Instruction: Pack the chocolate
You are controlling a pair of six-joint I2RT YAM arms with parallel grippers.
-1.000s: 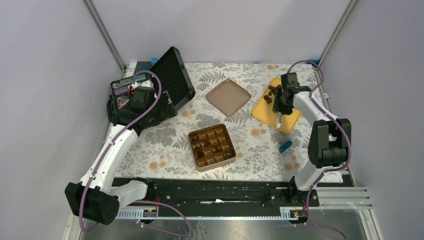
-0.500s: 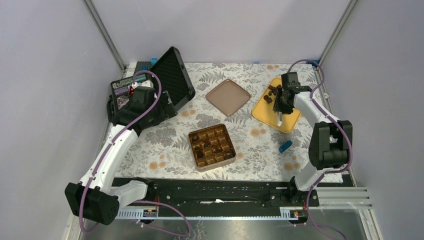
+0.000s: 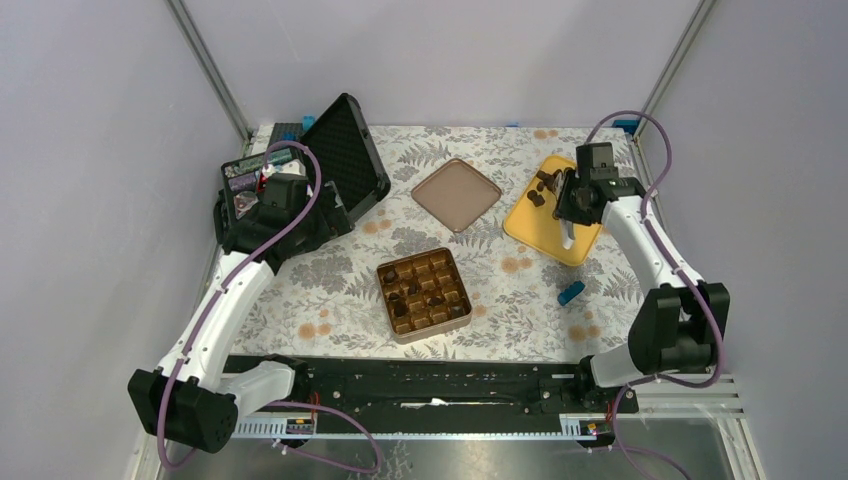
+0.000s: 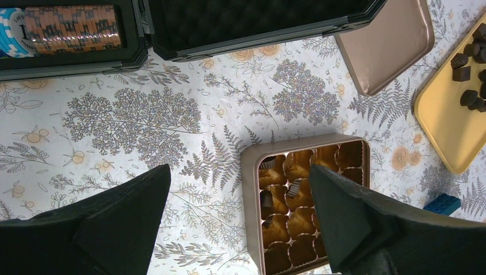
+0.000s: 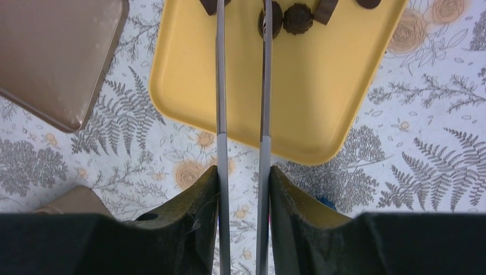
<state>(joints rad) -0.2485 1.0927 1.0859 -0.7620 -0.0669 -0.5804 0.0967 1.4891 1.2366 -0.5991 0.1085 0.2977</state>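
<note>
The thin tongs in the right gripper run off the top edge of its wrist view. Their tips are out of sight, so I cannot tell whether they pinch anything. The chocolate (image 5: 298, 17) there is cropped by that edge, and one piece is half behind an arm of the tongs. In the left wrist view the tin (image 4: 247, 212) is cut off at the bottom, one corner behind the left gripper (image 4: 238, 172).

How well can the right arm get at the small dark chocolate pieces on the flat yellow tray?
Probably yes: the right gripper hangs mostly closed right over the flat yellow tray, its thin tongs beside the small dark chocolate pieces, nothing blocking them.
</note>
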